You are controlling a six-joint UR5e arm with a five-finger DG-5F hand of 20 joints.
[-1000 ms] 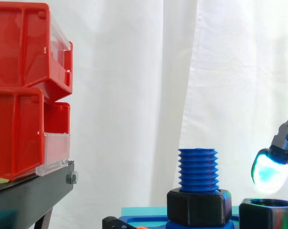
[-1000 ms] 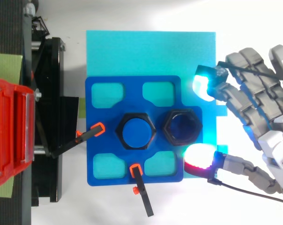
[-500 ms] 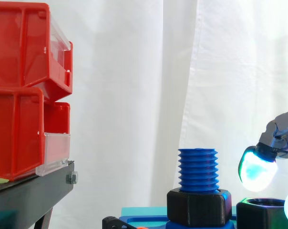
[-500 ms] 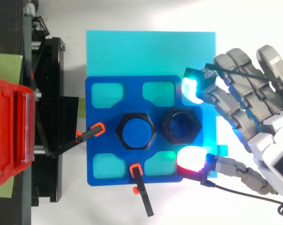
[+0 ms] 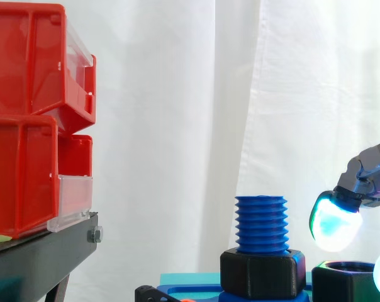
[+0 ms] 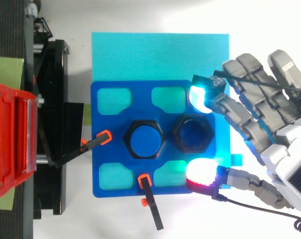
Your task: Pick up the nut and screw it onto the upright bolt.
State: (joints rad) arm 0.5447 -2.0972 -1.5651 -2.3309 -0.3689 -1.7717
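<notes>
Top view: robot hand [image 6: 285, 144] has slid in toward the nut [image 6: 193, 133]; no grip yet.
Over the last second you have brought the hand leftward, so the cyan-lit pad [image 6: 198, 97] now sits just beyond one side of the nut and the red-lit pad [image 6: 203, 174] just beyond the other. The fingers are spread and hold nothing. The nut has moved only slightly: it rests in its seat on the blue plate [image 6: 103, 149], just beside the upright bolt [image 6: 143, 139]. In the side view the cyan pad hangs just above the nut's rim, clear of it. Judgement: the approach is nearly done, and next you lower the hand and pinch. Screwing has not begun.
</notes>
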